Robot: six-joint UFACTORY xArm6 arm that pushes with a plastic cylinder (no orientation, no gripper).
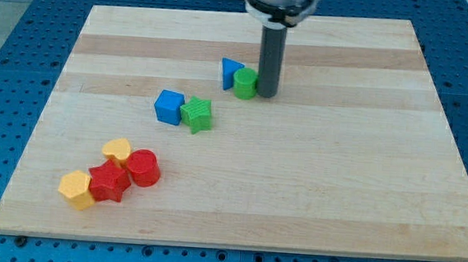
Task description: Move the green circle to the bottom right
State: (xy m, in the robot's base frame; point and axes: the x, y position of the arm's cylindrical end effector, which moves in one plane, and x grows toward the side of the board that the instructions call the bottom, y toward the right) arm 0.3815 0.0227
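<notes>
On the wooden desk [363, 173], a blue triangle [230, 71] sits toward 12 o'clock. A blue cube [169, 107] touches a green star [196, 114] near centre. Toward 8 o'clock cluster a yellow heart [118, 149], red cylinder [143, 168], red star [108, 181] and yellow hexagon [76, 189].

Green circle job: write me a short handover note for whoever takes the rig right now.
My tip: down on the board, right against the green circle, on its right in the view.
Green circle: upper middle of the wooden board, touching the blue triangle on its left.
Done: nothing visible; the circle is far from the bottom right.
Left: get the tip to the circle's upper left, then push it to the view's bottom right.
</notes>
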